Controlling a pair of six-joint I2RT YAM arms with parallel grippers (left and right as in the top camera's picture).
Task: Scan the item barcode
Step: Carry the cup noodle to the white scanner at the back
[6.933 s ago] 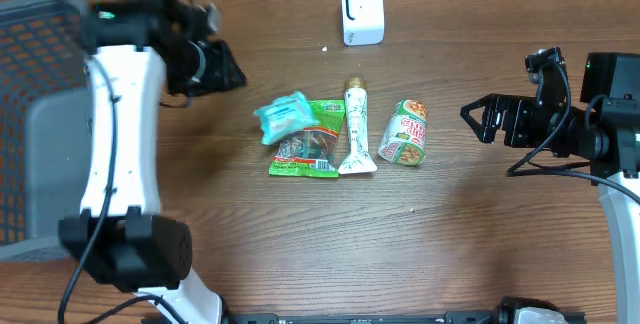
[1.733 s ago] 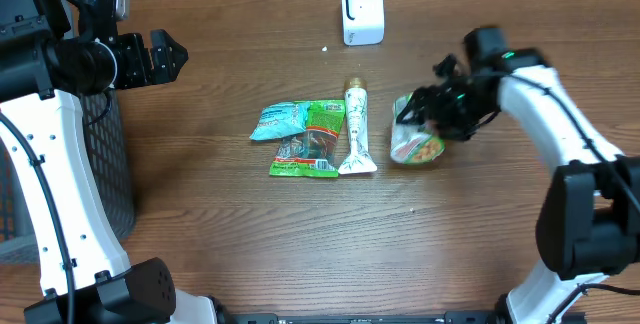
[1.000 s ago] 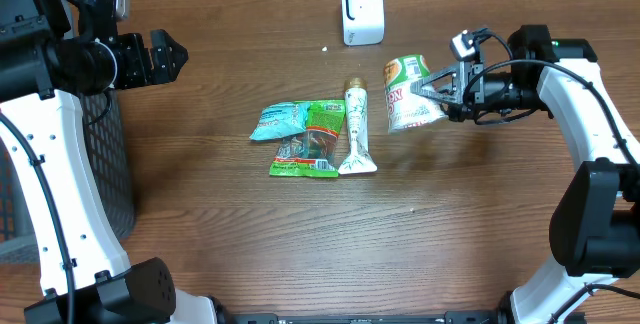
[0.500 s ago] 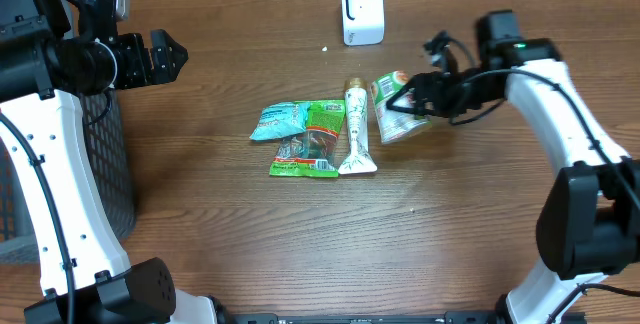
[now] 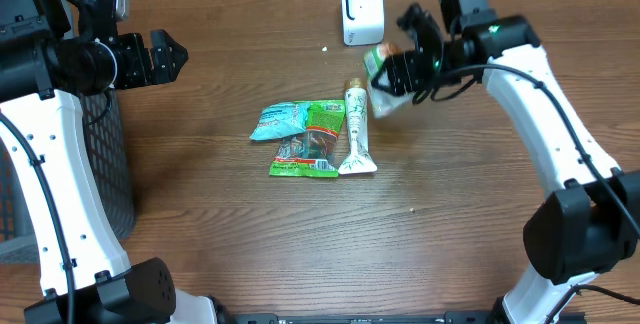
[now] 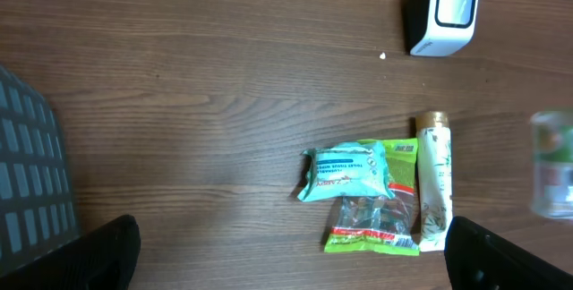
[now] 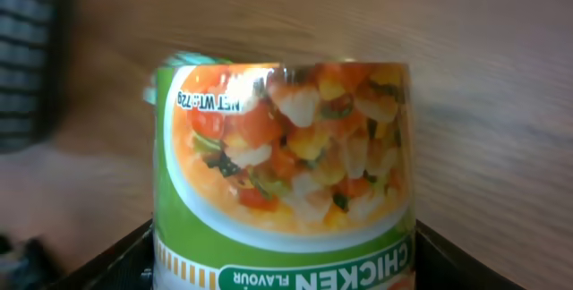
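1. Your right gripper [image 5: 402, 64] has its jaws partly spread and clamped on the noodle cup [image 5: 383, 94]; the cup hangs tilted over the table [image 5: 250, 244], near the white scanner [image 5: 362, 9], beside the tube [image 5: 355, 132].
2. Your left gripper [image 5: 168, 56] stands wide open, holding nothing, above the table, just right of the basket [image 5: 115, 184]; it is well apart from the snack packets [image 5: 305, 139].

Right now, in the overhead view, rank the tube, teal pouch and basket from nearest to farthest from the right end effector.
1. The tube, just left of the right end effector gripping the cup.
2. The teal pouch, farther left.
3. The basket, far left.
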